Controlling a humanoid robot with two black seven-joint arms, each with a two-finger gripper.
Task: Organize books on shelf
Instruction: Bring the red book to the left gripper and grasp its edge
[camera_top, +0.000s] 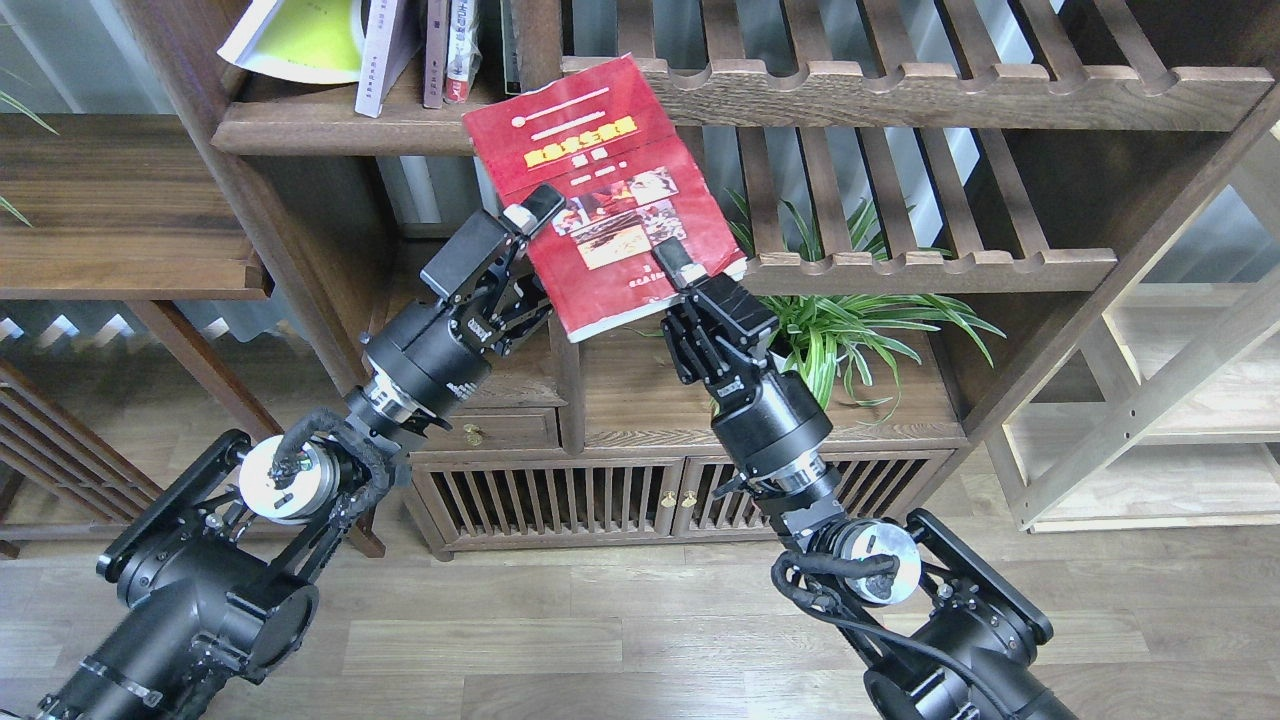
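Observation:
The dark red book (590, 190) with small photos hangs tilted in the air in front of the post between the bays. My right gripper (688, 280) is shut on its lower right corner. My left gripper (545, 235) is open at the book's left edge: one finger (533, 208) lies over the cover and the other is hidden behind the book. On the shelf (370, 132) at the upper left, the yellow-green book (300, 40) lies slanted and the lavender-white book (382, 55) leans next to it.
Two thin books (450, 55) stand at the shelf's right end. Slatted racks (930, 90) fill the right bay, with a potted plant (830, 335) on the cabinet top (650, 400) below. A vertical post (568, 385) divides the bays. A side ledge (120, 200) lies at the left.

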